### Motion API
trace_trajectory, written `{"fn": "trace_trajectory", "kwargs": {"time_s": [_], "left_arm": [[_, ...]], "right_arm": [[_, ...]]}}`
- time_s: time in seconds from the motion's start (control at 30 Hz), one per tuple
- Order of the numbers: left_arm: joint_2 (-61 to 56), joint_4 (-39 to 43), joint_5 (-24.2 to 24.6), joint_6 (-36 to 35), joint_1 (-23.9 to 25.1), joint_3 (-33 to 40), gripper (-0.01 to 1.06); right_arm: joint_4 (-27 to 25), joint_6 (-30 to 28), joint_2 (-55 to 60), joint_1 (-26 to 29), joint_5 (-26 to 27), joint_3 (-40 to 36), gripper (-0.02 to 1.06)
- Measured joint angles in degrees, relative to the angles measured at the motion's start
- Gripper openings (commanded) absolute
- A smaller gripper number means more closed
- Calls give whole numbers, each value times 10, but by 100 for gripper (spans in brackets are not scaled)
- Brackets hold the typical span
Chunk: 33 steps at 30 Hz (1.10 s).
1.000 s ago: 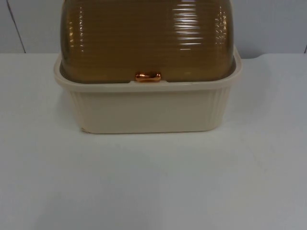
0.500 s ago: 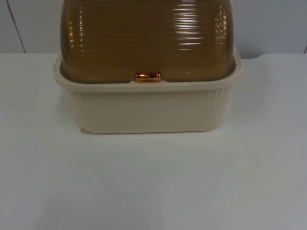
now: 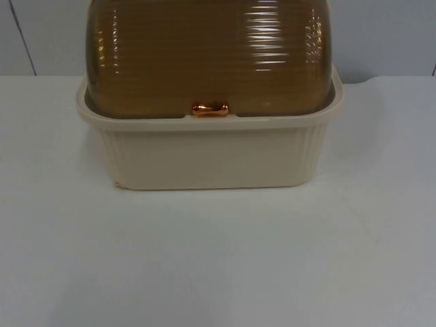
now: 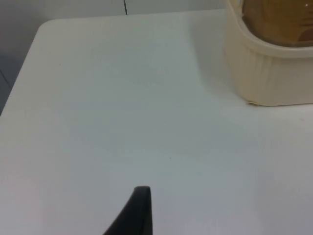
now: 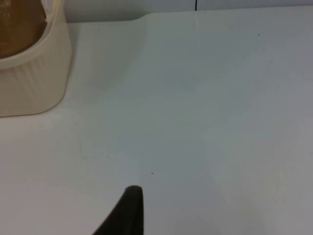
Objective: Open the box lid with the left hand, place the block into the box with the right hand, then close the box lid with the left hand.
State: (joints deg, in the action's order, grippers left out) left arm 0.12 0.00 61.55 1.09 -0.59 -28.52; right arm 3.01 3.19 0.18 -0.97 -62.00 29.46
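one cream box (image 3: pixel 211 153), one amber lid (image 3: pixel 208 58), one copper handle (image 3: pixel 210 108)

Right gripper's black fingertip (image 5: pixel 128 210) hovering over white table top (image 5: pixel 205 122), well apart from ribbed cream plastic box (image 5: pixel 32 78) with amber lid (image 5: pixel 19 27).

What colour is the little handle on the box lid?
Shiny copper-orange handle; clearest in the top view.

1. Soft, even light is falling from overhead, keeping the white surface (image 3: pixel 218 259) bright.
2. Streaks of glare are running across the ribbed amber lid (image 3: pixel 211 54), and the copper handle (image 3: pixel 210 108) is glinting.
3. The cream box (image 3: pixel 208 157) is casting a faint shadow onto the surface beside its base.
4. Every view is looking slightly soft, edges lacking crispness.
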Motion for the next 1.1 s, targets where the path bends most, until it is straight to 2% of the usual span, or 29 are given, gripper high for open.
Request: {"fn": "trace_trajectory", "kwargs": {"time_s": [0.67,0.93,1.1], "left_arm": [[0,0,1,0,1,0,105],[0,0,1,0,29,0,105],[0,0,1,0,28,0,105]], "right_arm": [[0,0,0,0,0,0,105],[0,0,0,0,0,0,105],[0,0,0,0,0,0,105]]}}
